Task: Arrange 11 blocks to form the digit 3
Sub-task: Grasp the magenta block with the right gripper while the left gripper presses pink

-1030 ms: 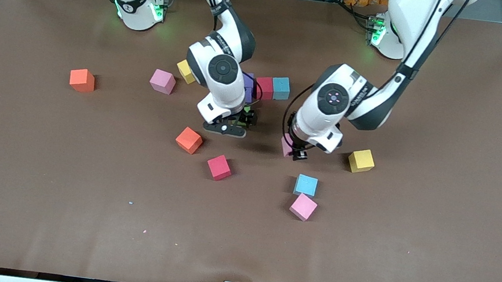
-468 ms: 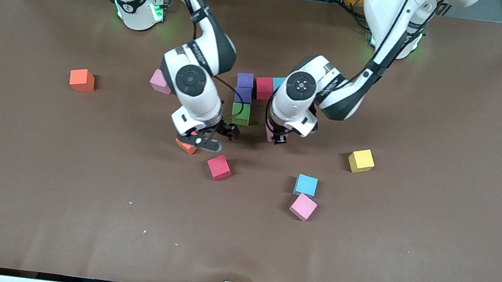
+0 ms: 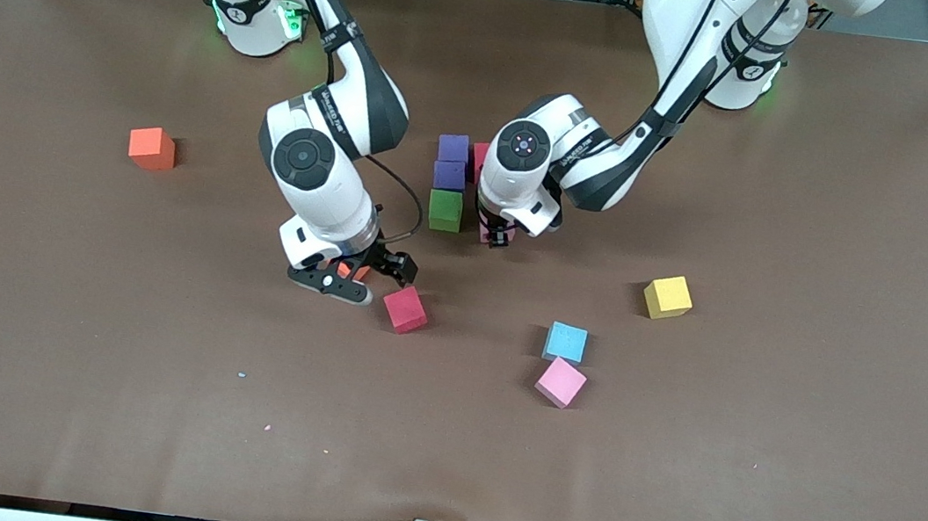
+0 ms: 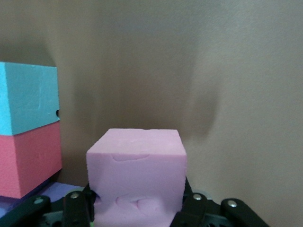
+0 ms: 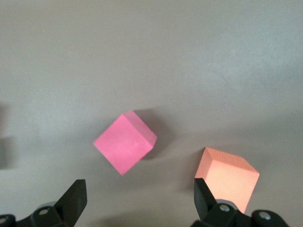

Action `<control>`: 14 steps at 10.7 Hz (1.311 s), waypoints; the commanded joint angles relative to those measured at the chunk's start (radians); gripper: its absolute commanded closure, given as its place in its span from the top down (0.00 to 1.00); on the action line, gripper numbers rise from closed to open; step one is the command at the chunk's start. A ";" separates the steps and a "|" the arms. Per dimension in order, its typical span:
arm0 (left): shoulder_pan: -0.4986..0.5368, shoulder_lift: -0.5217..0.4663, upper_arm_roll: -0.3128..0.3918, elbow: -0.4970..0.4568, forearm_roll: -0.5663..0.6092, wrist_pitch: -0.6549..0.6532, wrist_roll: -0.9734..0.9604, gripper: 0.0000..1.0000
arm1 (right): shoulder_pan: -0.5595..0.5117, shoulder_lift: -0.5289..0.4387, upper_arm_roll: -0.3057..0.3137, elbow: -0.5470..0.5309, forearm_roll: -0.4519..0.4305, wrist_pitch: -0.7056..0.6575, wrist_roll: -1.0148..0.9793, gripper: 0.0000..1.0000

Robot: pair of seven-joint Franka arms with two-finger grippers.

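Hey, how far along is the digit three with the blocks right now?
Early. Placed: a purple block, a second purple block and the green block in a column, with a crimson block and light blue block beside them. In hand: the left end effector grips a pink block beside the green one. The open right end effector hovers over an orange block. Other blocks lie scattered.

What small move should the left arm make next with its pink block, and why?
Probably lower it beside the green block. The left pincer is shut on the pink block, over the spot next to the purple-purple-green column, so setting it down there would extend the digit. The open right pincer hangs over an orange block.
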State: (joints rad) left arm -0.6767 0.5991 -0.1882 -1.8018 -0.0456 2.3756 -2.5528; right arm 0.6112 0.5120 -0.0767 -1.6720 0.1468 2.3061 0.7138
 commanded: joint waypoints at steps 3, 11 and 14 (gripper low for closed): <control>-0.047 0.007 0.013 0.010 0.055 0.004 -0.041 0.00 | -0.016 0.103 0.009 0.092 0.017 0.094 -0.010 1.00; -0.076 0.036 0.012 0.012 0.098 0.043 -0.041 0.00 | 0.004 0.273 0.009 0.275 -0.206 0.098 -0.024 1.00; -0.078 0.038 0.012 0.012 0.099 0.057 -0.040 0.00 | -0.008 0.284 0.011 0.275 -0.205 0.098 -0.182 1.00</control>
State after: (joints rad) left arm -0.7454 0.6317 -0.1839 -1.8014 0.0223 2.4173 -2.5684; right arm 0.6198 0.7806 -0.0726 -1.4302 -0.0442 2.4135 0.6267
